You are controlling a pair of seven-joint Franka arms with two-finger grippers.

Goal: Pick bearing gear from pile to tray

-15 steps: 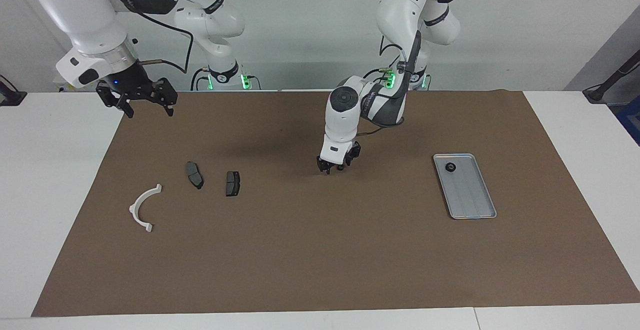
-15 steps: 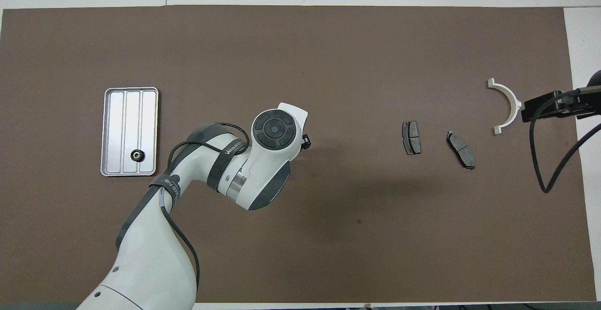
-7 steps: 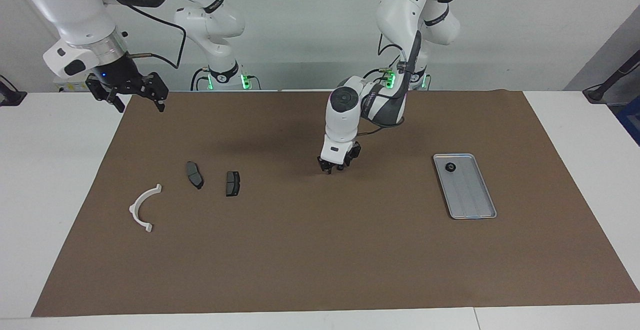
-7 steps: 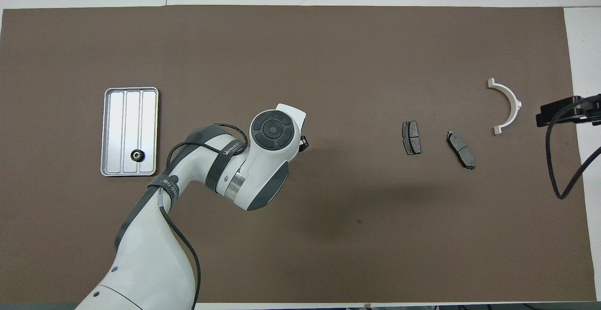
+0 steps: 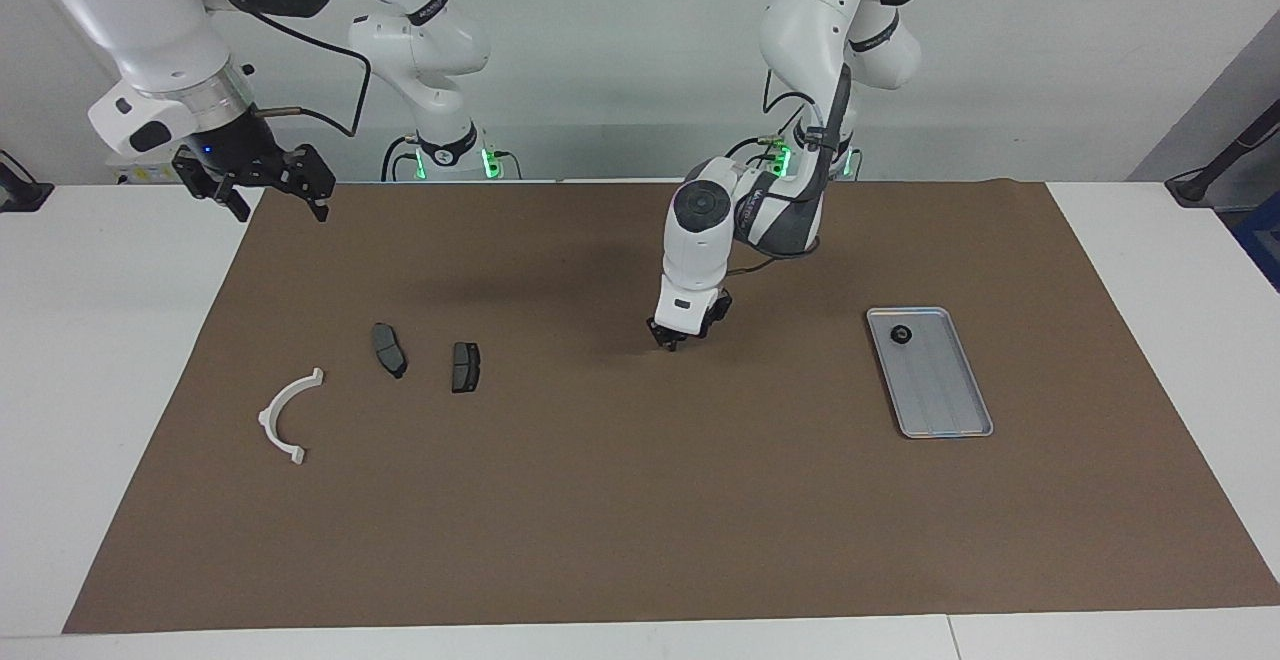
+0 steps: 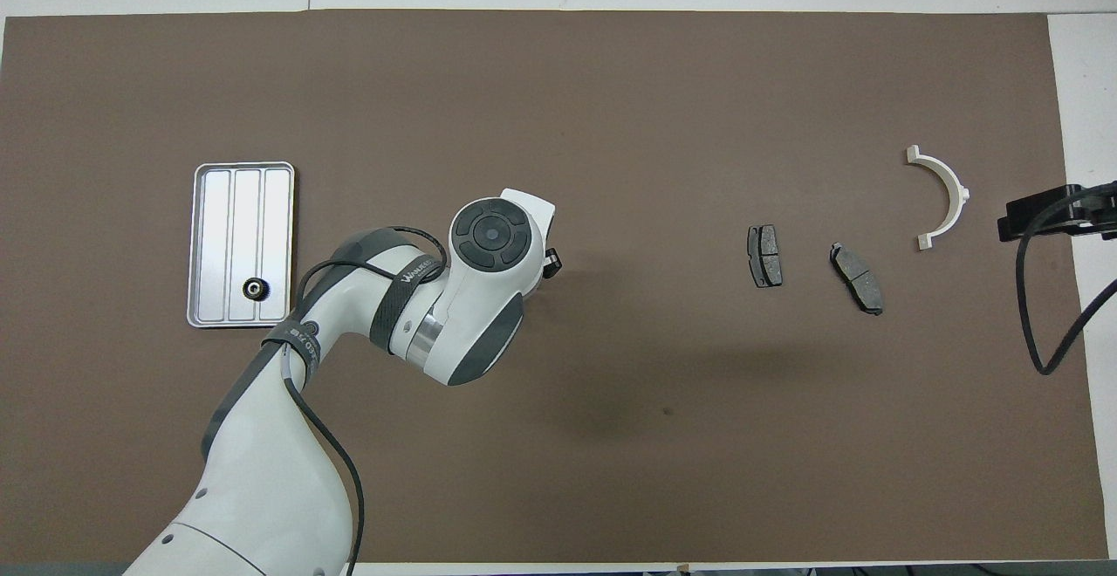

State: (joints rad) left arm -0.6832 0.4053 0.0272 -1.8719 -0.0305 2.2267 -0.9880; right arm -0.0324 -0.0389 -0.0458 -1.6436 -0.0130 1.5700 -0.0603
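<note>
My left gripper (image 5: 670,340) hangs just above the middle of the mat, its fingers drawn in on a small dark bearing gear that barely shows between them. In the overhead view the arm's wrist covers it. Another bearing gear (image 5: 901,334) (image 6: 254,288) lies in the silver tray (image 5: 950,410) (image 6: 218,209) at the left arm's end. The pile at the right arm's end holds two dark brake pads (image 5: 389,349) (image 5: 465,367) and a white half-ring bracket (image 5: 266,418) (image 6: 958,192). My right gripper (image 5: 265,190) waits open, raised over the mat's corner beside the pile.
A brown mat (image 5: 640,520) covers most of the white table (image 5: 100,390). The right arm's black cable (image 6: 1038,314) loops over the mat's edge near the bracket.
The left gripper's fingers have drawn together, and it has shifted slightly toward the tray. The right gripper has pulled away from the pile toward its base.
</note>
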